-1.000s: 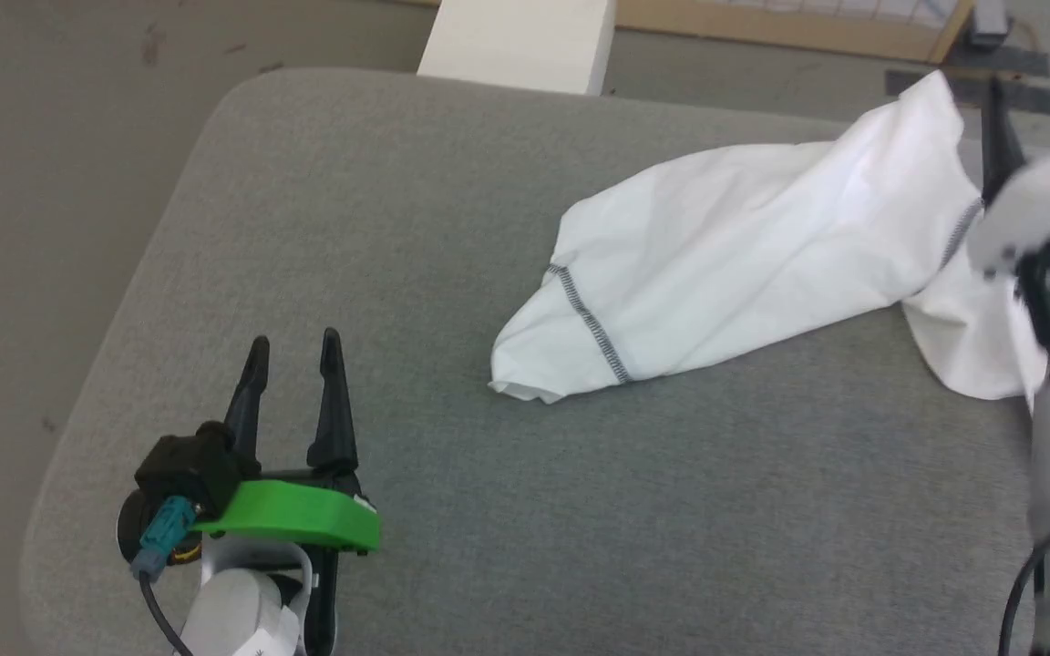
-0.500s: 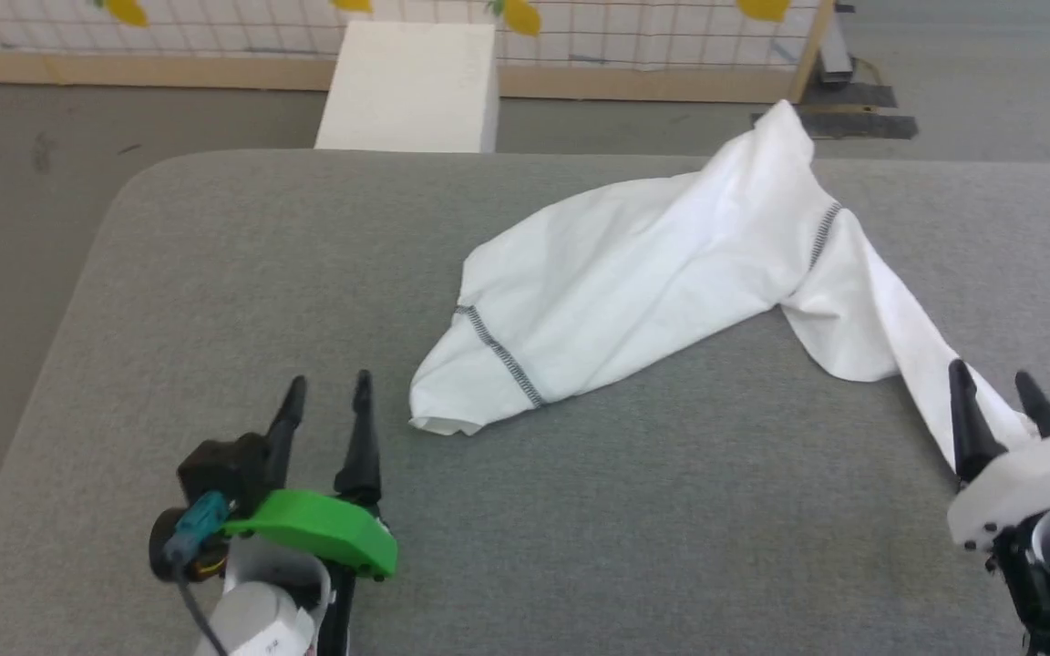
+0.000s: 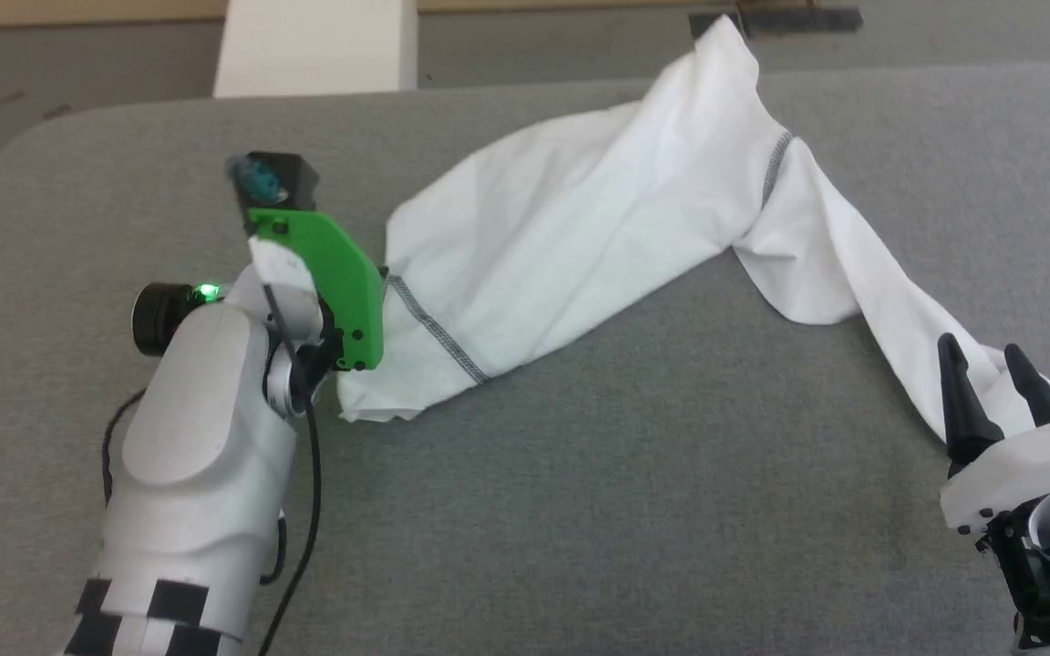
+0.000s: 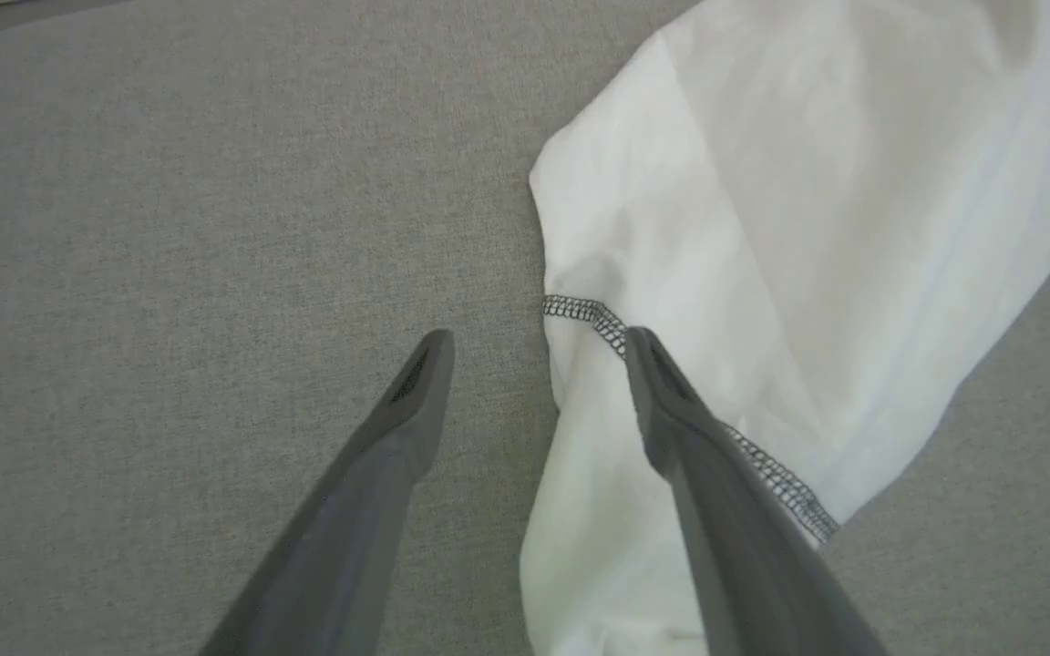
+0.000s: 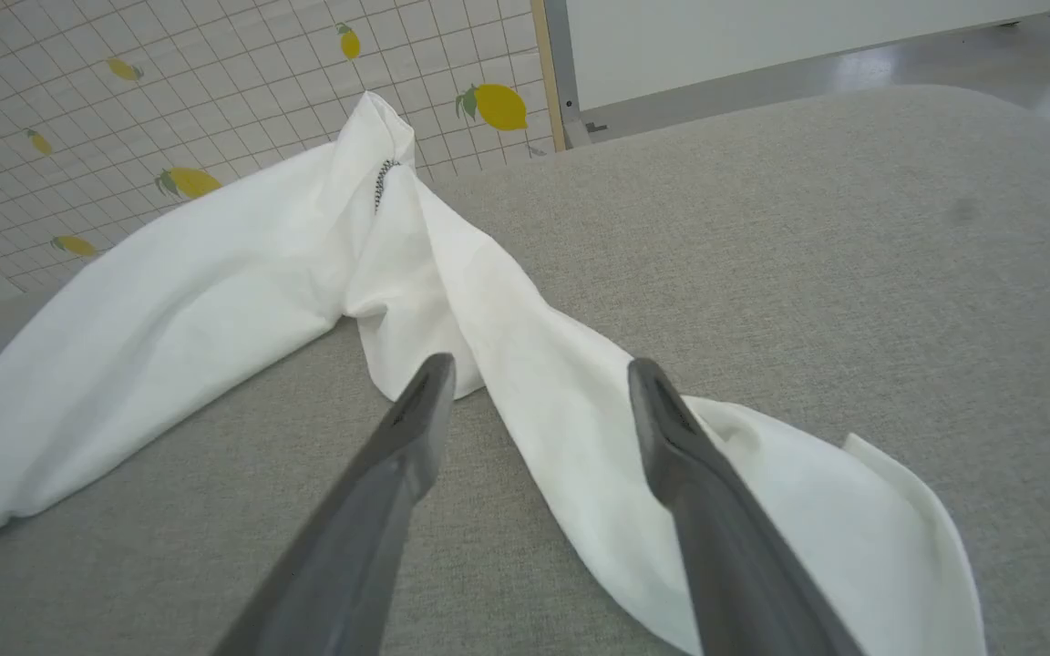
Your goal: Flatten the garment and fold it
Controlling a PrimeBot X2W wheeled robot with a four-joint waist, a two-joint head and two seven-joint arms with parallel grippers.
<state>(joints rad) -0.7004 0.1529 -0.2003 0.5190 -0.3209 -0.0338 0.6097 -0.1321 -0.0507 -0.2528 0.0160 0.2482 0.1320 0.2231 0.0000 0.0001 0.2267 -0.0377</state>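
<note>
Garment [image 3: 580, 228]: lies rumpled in a long band across the grey padded table [image 3: 625, 510], not flat; rises to a peak near the far edge, then drops as a sleeve [image 3: 862, 301] toward the near right; ends at the near left in a loose fold crossed by dark zigzag stitching [image 3: 438, 328].

Left gripper [image 4: 539, 339]: hangs spread wide over that left end, clutching nothing; one finger over the cloth right at the seam, the other over bare table; touching or apart, cannot tell; from the head, green mount [image 3: 324, 273] just beside the cloth's edge.

Right gripper [image 3: 978, 348]: stands parted, nothing pinched; straddles the sleeve's near end, with white cloth running up between the two fingers; contact with the fabric, cannot tell.

White box [image 3: 315, 46] beyond the table's far edge; lemon-printed netting [image 5: 169, 55] behind, in the right wrist view.
</note>
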